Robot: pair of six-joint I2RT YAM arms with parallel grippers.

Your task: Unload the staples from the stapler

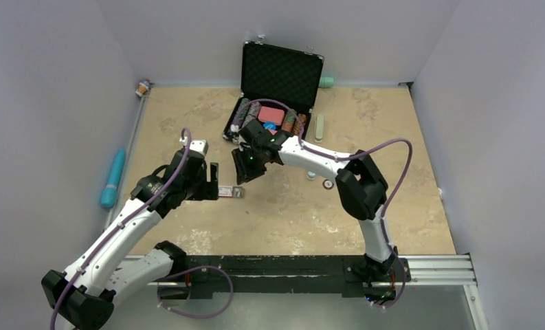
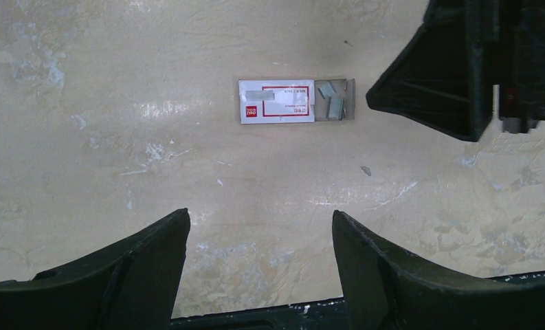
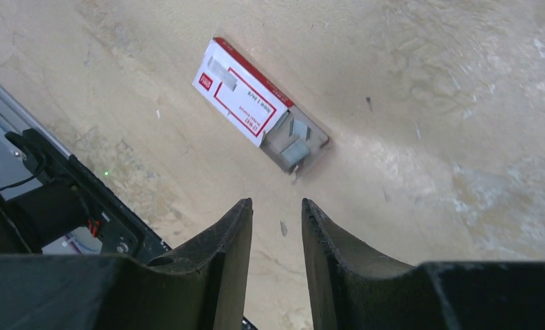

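Note:
A small white-and-red staple box (image 2: 276, 110) lies on the tan table with its tray slid out. Short silvery staples (image 2: 335, 103) lie in that tray. The box (image 3: 245, 103) and the staples (image 3: 297, 148) also show in the right wrist view, and the box (image 1: 229, 192) in the top view. My left gripper (image 2: 259, 216) (image 1: 213, 182) is open and empty, just left of the box. My right gripper (image 3: 276, 203) hovers above and right of the box (image 1: 244, 168), jaws narrowly apart and empty. I cannot make out the stapler.
An open black case (image 1: 277, 89) with red and blue items stands at the back. A pale green bar (image 1: 319, 127) lies beside it. Small objects (image 1: 312, 175) lie under the right arm. A teal tube (image 1: 113, 179) lies along the left wall.

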